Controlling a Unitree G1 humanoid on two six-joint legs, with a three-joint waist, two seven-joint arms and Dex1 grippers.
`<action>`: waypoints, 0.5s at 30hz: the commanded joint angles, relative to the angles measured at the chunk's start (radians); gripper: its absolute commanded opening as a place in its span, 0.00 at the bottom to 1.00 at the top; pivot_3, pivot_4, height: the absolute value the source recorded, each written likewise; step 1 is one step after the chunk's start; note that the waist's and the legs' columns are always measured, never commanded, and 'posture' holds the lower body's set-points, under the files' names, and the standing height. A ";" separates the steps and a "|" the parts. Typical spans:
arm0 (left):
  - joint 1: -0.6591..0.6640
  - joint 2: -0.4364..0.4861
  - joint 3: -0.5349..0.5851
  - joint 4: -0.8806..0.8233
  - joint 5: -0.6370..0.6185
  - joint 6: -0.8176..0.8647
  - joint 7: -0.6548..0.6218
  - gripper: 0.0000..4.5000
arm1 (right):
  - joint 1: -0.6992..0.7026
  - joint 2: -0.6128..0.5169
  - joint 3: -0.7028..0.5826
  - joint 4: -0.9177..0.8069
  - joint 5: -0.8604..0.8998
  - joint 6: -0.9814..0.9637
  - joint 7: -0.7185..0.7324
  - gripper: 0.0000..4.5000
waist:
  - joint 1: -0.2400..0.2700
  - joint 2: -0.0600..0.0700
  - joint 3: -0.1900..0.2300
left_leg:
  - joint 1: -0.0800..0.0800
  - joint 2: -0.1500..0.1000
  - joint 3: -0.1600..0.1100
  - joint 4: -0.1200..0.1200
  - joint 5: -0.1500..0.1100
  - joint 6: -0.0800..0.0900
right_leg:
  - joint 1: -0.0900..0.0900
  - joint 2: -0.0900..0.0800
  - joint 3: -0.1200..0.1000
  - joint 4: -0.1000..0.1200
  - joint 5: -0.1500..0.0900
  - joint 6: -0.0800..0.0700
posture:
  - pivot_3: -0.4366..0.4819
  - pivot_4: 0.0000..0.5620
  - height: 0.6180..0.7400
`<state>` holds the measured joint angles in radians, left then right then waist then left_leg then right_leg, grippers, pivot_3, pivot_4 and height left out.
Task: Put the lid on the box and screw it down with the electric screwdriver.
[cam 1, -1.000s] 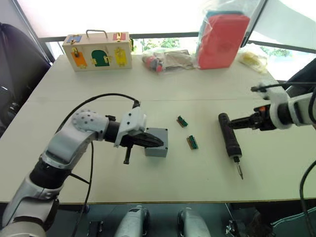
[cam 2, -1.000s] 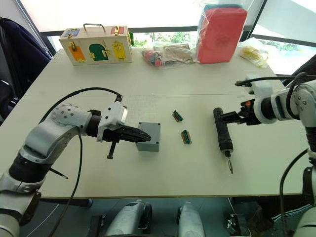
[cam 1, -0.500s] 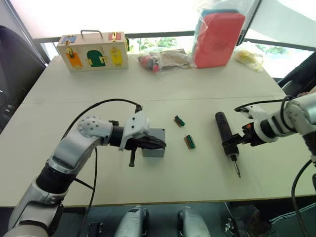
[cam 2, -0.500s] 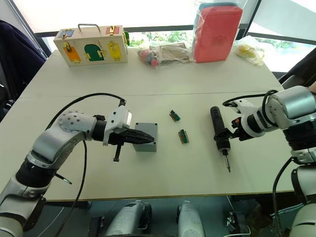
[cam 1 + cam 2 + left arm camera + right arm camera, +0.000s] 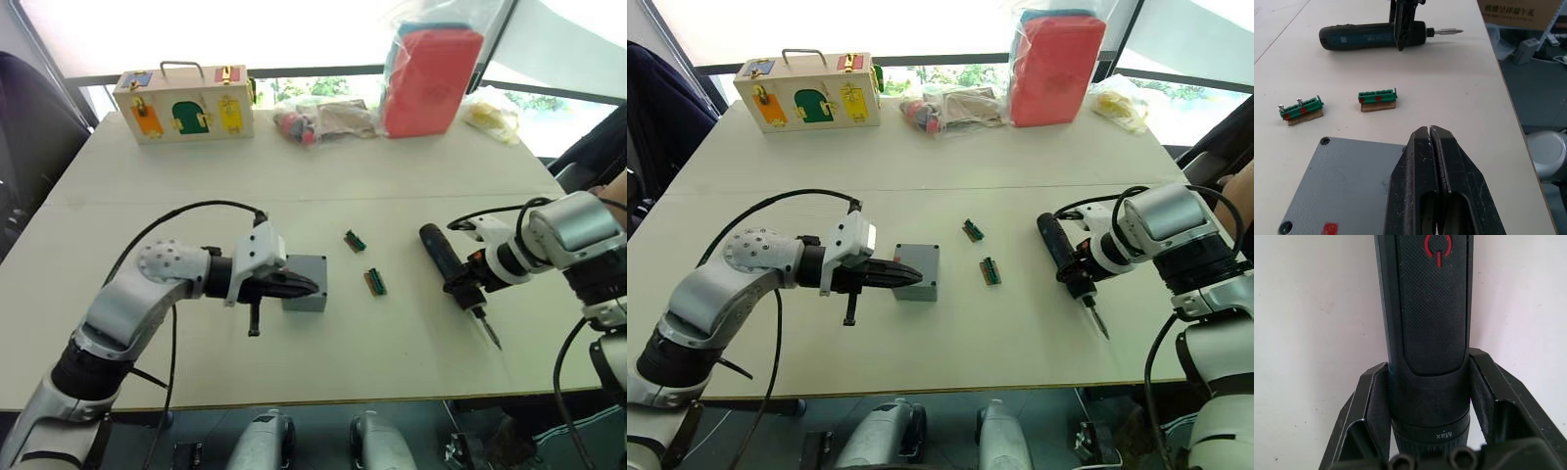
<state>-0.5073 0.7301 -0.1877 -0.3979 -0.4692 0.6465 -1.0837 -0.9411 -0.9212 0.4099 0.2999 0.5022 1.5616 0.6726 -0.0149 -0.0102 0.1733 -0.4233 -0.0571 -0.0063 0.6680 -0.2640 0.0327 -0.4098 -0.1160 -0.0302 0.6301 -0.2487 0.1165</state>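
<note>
Now clamped by the right hand (image 5: pixel 1080 274), the long black stick-shaped electric screwdriver (image 5: pixel 1065 262) points away from the left hand's (image 5: pixel 312 287) small grey plastic box (image 5: pixel 307 282), that hand's fingers closed empty.

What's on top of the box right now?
The lid sits on the box, a screw hole showing at its corners. The shut left gripper hovers over it and hides part of the lid, so the other corners can't be checked.
</note>
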 commanded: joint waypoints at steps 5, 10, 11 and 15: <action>-0.077 0.042 0.094 0.159 -0.025 -0.009 -0.048 0.00 | -0.149 0.165 -0.513 0.062 0.025 -0.153 -0.132 0.40 | -0.003 0.007 0.004 | -0.001 -0.001 0.001 0.000 0.001 -0.001 | -0.003 0.000 0.002 0.002 0.000 0.000 | 0.48 0.27 1.00; -0.132 0.039 0.109 0.224 -0.041 0.023 -0.063 0.00 | -0.105 0.366 -0.874 -0.276 0.217 -0.302 -0.199 0.40 | 0.006 0.008 0.005 | -0.013 0.001 0.000 -0.004 0.007 -0.012 | -0.016 0.003 0.001 0.006 0.000 0.000 | 0.48 0.27 1.00; -0.138 0.037 0.108 0.226 -0.049 0.035 -0.066 0.00 | -0.075 0.412 -0.899 -0.362 0.241 -0.357 -0.208 0.40 | 0.008 0.008 0.005 | -0.014 0.001 -0.001 -0.004 0.007 -0.012 | -0.017 0.003 0.000 0.005 0.000 0.000 | 0.48 0.27 1.00; -0.155 0.016 0.065 0.248 -0.023 0.046 -0.061 0.00 | 0.046 0.622 -0.928 -0.626 0.346 -0.487 -0.277 0.40 | 0.006 0.006 0.003 | -0.017 0.000 -0.002 -0.001 0.007 -0.012 | -0.016 0.002 0.000 0.004 0.001 0.001 | 0.48 0.27 1.00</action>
<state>-0.6418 0.7526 -0.1094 -0.1432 -0.4935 0.6929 -1.1443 -0.9426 -0.3317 -0.5320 -0.1809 0.8011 1.1642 0.4008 -0.0094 -0.0042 0.1768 -0.4403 -0.0575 -0.0083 0.6679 -0.2567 0.0209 -0.4262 -0.1139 -0.0296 0.6343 -0.2473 0.1185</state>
